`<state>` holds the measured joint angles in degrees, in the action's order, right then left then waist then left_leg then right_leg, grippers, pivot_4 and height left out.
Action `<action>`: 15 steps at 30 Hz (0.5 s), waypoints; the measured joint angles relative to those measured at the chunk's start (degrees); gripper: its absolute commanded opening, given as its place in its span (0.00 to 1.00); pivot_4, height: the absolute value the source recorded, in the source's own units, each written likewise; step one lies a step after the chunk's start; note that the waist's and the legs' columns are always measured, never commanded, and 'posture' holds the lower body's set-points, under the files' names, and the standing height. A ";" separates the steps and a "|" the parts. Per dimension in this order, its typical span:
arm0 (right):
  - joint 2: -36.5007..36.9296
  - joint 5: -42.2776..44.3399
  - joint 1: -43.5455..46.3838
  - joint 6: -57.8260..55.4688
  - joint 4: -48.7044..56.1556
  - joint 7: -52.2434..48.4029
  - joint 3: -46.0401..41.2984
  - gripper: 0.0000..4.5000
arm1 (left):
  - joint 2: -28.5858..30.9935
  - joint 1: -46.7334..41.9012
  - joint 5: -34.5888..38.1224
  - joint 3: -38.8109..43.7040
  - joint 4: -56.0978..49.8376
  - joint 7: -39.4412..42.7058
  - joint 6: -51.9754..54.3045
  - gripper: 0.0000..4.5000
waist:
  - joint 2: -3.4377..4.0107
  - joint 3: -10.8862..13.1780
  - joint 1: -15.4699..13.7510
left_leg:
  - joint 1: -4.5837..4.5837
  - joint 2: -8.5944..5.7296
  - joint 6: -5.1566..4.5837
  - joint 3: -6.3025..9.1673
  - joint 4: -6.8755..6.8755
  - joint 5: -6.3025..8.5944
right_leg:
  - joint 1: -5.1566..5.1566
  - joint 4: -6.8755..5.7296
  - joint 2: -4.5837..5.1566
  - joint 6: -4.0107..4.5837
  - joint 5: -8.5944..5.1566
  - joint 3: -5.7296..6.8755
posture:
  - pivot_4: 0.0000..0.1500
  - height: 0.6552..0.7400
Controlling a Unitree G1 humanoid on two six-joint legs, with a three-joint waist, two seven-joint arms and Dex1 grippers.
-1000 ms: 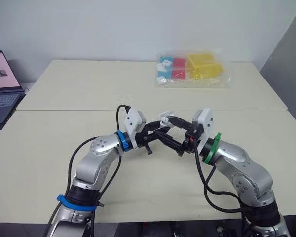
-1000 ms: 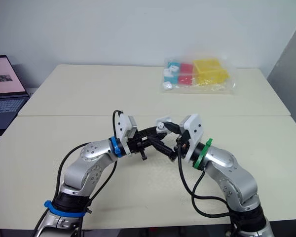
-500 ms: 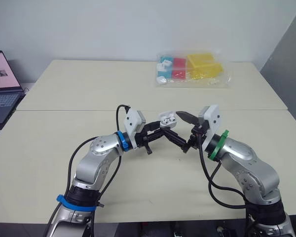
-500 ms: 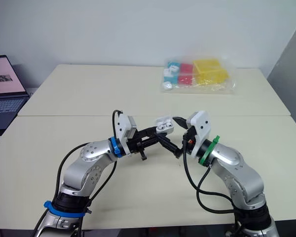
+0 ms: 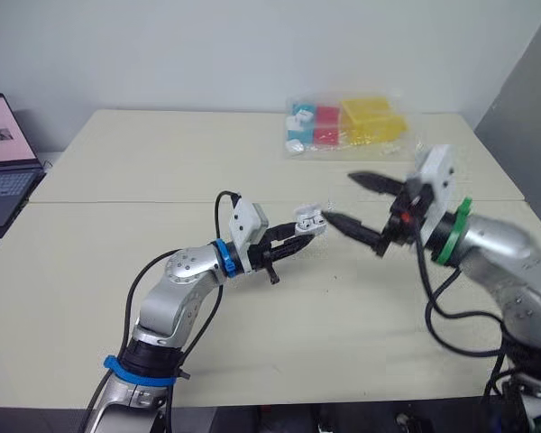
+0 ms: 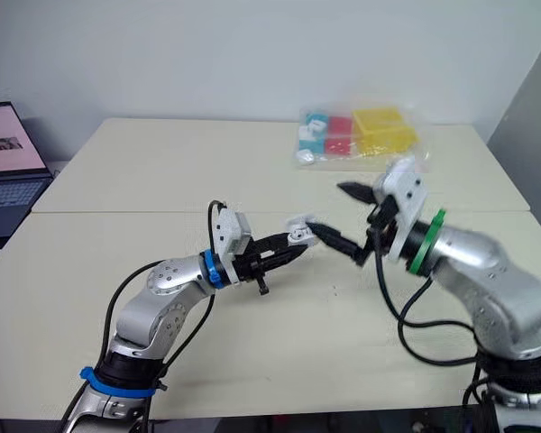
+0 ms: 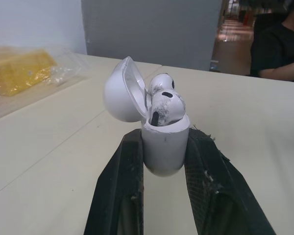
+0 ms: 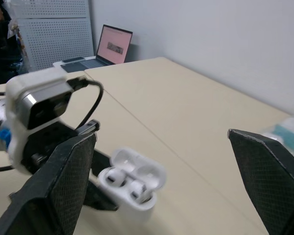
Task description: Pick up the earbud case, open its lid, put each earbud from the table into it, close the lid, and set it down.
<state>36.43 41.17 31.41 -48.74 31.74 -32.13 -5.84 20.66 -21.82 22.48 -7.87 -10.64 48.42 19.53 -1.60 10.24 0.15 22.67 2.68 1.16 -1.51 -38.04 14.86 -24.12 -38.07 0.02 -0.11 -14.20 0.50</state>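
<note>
The left arm stretches forward low over the tabletop (image 5: pixel 117 162), and the left fingers (image 5: pixel 301 232) pinch the white earbud case (image 7: pixel 165 147) by its sides, its lid (image 7: pixel 120 93) hinged open and two earbuds (image 7: pixel 162 100) seated inside. The right arm is held higher, the right fingers (image 5: pixel 340 196) spread wide, with the lower tip close to the case. A bag of coloured blocks (image 5: pixel 352 126) lies well beyond both pairs of fingers.

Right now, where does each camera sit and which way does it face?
Head cameras: look forward and down over table and both arms; left gripper holds the open earbud case, right gripper open.
Left wrist: along its fingers clamping the case, towards a person.
Right wrist: between its fingers, towards case and laptop.
Both wrists share: case holding two earbuds.
</note>
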 measured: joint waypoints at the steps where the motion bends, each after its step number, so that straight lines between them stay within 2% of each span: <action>1: 0.40 0.27 1.14 -0.52 -1.23 -0.36 0.17 0.96 | 0.01 -0.01 -0.01 0.00 -0.01 -0.01 0.00 0.17 | 0.00 0.00 0.00 | 0.02 0.01 0.00 -0.01 0.00 0.00 | -0.02 0.00 -0.01 0.01 -0.01 -0.02 | 1.00 0.95; 3: 2.44 -0.68 4.25 -1.02 -4.97 -1.73 1.44 0.86 | -0.01 -0.17 -0.02 -0.14 -0.02 0.00 -0.01 0.17 | 0.01 0.01 0.01 | 0.06 -0.01 0.00 -0.06 0.02 0.00 | -0.06 0.02 0.00 0.01 0.00 -0.06 | 1.00 0.95; 7: 7.63 -5.99 14.88 -1.81 -15.55 -7.26 7.91 0.54 | 0.25 -0.26 -0.12 -0.83 -0.38 1.08 -0.29 0.17 | 0.02 0.02 0.09 | 0.06 -0.01 -0.01 -0.10 0.01 0.01 | -0.07 0.08 0.02 0.00 0.01 -0.06 | 1.00 0.95; 13: 8.18 -11.42 18.83 -0.81 -23.72 -16.09 17.11 0.04 | 0.51 -0.28 -0.59 -1.36 -0.55 1.73 -0.87 0.17 | 0.03 0.02 0.01 | 0.17 -0.01 -0.01 -0.10 0.03 0.01 | -0.17 0.09 0.04 0.13 0.07 -0.07 | 1.00 0.95; 15: 8.18 -13.39 20.21 0.70 -25.61 -19.09 19.37 0.00 | 0.53 -0.31 -0.73 -1.55 -0.60 2.13 -0.98 0.17 | 0.03 0.02 0.03 | 0.17 -0.01 -0.01 -0.11 0.03 0.01 | -0.17 0.09 0.05 0.12 0.06 -0.06 | 1.00 0.95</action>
<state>44.61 27.78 51.61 -48.04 6.13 -51.23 13.54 21.20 -22.13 21.75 -9.42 -11.24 50.55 18.55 -1.57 10.26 0.18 22.84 2.67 1.15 -1.62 -38.01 14.87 -24.29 -37.98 0.07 0.02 -14.14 0.43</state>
